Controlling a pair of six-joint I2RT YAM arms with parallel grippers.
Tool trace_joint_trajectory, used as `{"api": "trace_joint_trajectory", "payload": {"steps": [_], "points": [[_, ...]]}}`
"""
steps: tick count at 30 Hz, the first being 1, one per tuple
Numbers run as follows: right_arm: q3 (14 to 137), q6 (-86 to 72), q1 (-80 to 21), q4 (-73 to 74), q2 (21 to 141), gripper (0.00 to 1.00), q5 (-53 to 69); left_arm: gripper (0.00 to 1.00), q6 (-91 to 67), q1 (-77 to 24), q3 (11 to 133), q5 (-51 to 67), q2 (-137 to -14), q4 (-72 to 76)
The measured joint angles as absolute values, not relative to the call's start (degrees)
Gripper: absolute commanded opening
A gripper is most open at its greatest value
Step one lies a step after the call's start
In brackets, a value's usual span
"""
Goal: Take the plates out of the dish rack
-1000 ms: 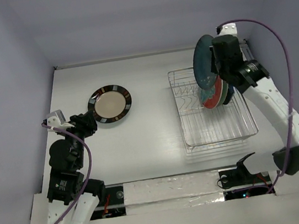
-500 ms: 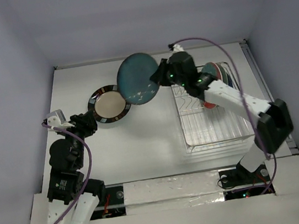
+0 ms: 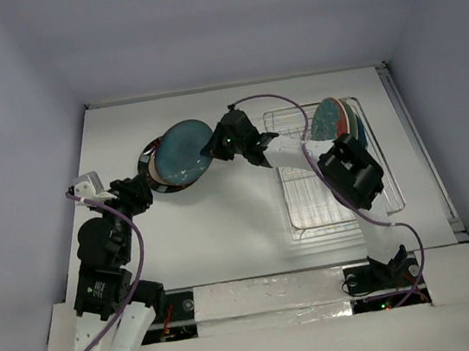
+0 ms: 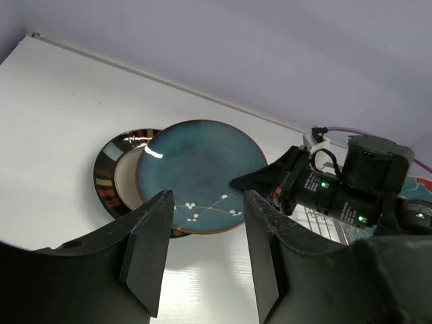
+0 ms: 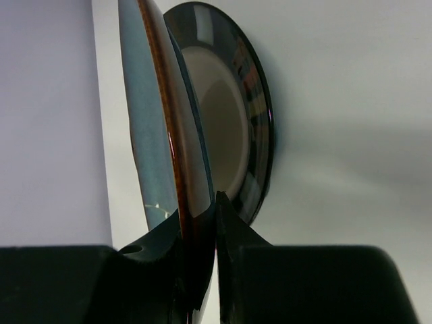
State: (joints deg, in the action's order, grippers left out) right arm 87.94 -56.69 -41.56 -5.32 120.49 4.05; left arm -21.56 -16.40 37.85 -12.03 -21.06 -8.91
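Swinging left from the dish rack [image 3: 343,204] over the last second, the right arm now reaches across the surface [image 3: 226,238], and its right gripper [image 3: 208,149] is clamped on the rim of a blue-green plate [image 3: 181,152] held over the dark-rimmed plate [image 3: 150,168] that lies flat at the left. The other plates [image 3: 336,119] stand on edge at the rack's far end. The left gripper [image 3: 132,194] sits just beside the dark-rimmed plate, and from above its jaws are too small to read. In the left wrist view the left gripper [image 4: 208,226] stands open with nothing between its fingers, and the blue-green plate [image 4: 202,172], with its white blossom sprig, covers most of the dark-rimmed plate [image 4: 110,177], offset to one side. The right gripper [image 4: 256,181] pinches its edge. In the right wrist view the right gripper [image 5: 199,233] squeezes the blue-green plate [image 5: 165,135] edge-on, and it looks tilted against the dark-rimmed plate [image 5: 239,135] rather than parallel to it. To stack it well, I judge the arm should level the plate, centre it over the lower one, lower gently and let go only once it rests. Whether the two plates already touch is hidden, and the held rim is buried between the fingers.
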Motion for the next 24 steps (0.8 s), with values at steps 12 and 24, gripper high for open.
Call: {"api": "trace_joint_trajectory", "payload": {"steps": [12, 24], "points": [[96.3, -61.7, -43.3, -6.1, 128.2, 0.00, 4.1, 0.43, -21.6, -16.4, 37.8, -12.0, -21.1, -8.9], [99.9, -65.8, -44.1, -5.6, 132.8, 0.05, 4.2, 0.43, -21.6, -16.4, 37.8, -12.0, -21.0, -9.0]]}}
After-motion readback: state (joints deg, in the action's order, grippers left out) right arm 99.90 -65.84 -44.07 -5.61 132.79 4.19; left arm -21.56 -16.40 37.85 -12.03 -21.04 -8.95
